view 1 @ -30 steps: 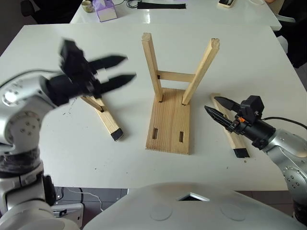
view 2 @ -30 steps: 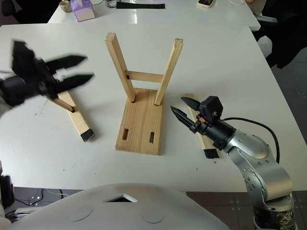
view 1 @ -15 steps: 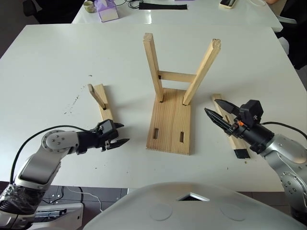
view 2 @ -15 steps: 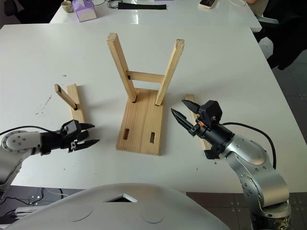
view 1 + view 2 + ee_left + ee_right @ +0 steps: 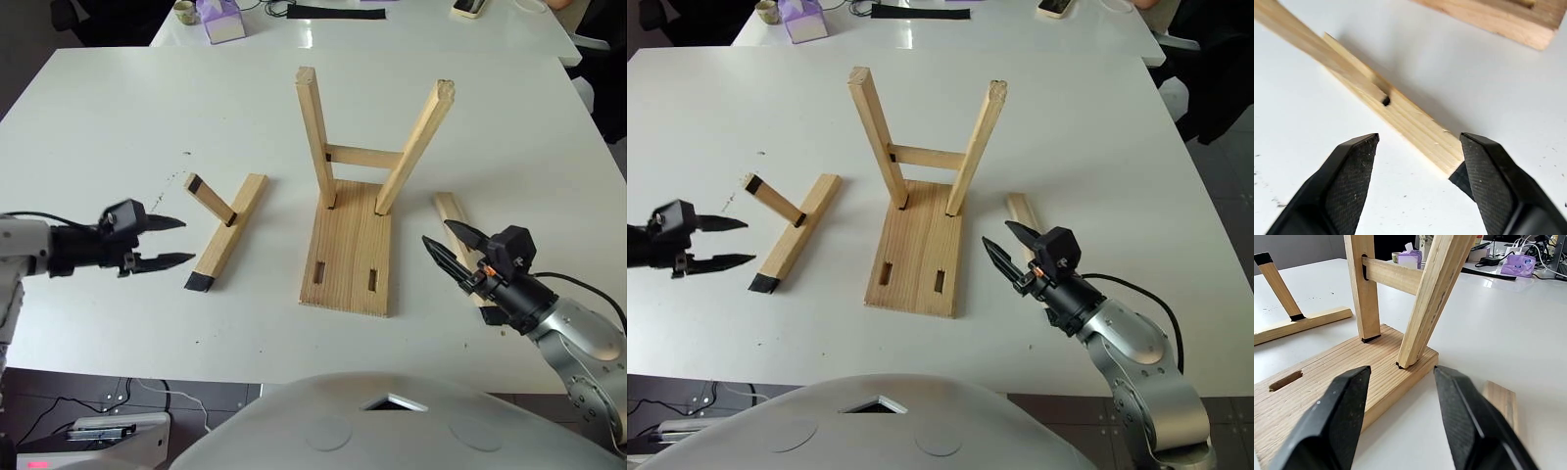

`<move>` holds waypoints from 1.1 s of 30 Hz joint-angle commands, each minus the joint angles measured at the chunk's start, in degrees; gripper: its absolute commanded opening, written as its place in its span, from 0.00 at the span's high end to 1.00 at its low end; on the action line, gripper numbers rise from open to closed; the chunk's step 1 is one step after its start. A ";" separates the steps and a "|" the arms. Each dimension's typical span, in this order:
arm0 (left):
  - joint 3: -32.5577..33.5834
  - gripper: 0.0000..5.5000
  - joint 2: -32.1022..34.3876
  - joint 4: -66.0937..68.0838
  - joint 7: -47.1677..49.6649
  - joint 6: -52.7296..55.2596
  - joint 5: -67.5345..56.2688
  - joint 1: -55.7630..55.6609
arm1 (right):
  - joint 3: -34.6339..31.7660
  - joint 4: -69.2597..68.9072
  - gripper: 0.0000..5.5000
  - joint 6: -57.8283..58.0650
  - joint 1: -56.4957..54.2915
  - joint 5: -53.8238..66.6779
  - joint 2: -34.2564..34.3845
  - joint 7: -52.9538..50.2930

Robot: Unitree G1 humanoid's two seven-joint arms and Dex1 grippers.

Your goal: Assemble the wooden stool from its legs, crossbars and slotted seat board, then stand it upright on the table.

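From the head camera I see the slotted seat board [image 5: 348, 257] lying flat mid-table [image 5: 118, 108], with two upright legs [image 5: 315, 137] plugged into its far end and a crossbar [image 5: 361, 155] joining them; the two near slots are unfilled. To its left lies a loose leg [image 5: 233, 233] with a black end cap, a short bar [image 5: 211, 199] sticking up from it at a slant. To the board's right a second loose leg [image 5: 451, 211] lies flat. My left gripper [image 5: 174, 242] hovers low just left of the capped end, fingers parted and holding nothing. My right gripper [image 5: 446, 243] sits over the near part of the second loose leg, pointing toward the board, also spread and empty. On the left wrist camera both black fingers [image 5: 1352, 176] are wide apart with the capped end of the loose leg between their tips, not gripped; a corner of the seat board shows beyond. On the right wrist camera the fingers [image 5: 1342, 411] are spread and hold nothing, aimed at the board's edge where the nearer upright leg enters its slot; the second loose leg lies just beside one finger.
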 commanded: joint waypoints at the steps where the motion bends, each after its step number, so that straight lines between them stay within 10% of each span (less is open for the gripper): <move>1: 1.07 0.37 -4.38 -5.55 9.37 12.20 -1.94 1.78 | -1.83 -1.23 0.57 -0.79 2.45 -0.47 0.28 -0.45; 9: 3.20 0.28 -13.05 -27.91 27.86 28.21 -0.83 15.22 | -5.78 -3.18 0.57 -2.49 8.30 0.39 3.37 -1.58; 25: -4.86 0.28 -20.84 -19.65 37.59 30.60 4.16 11.13 | -2.88 -2.18 0.57 -2.31 5.95 -1.72 3.56 -1.60; 33: -7.36 0.48 -26.49 -11.47 40.93 27.81 4.95 6.14 | -2.30 -0.76 0.57 -1.26 2.49 -1.70 1.72 -0.52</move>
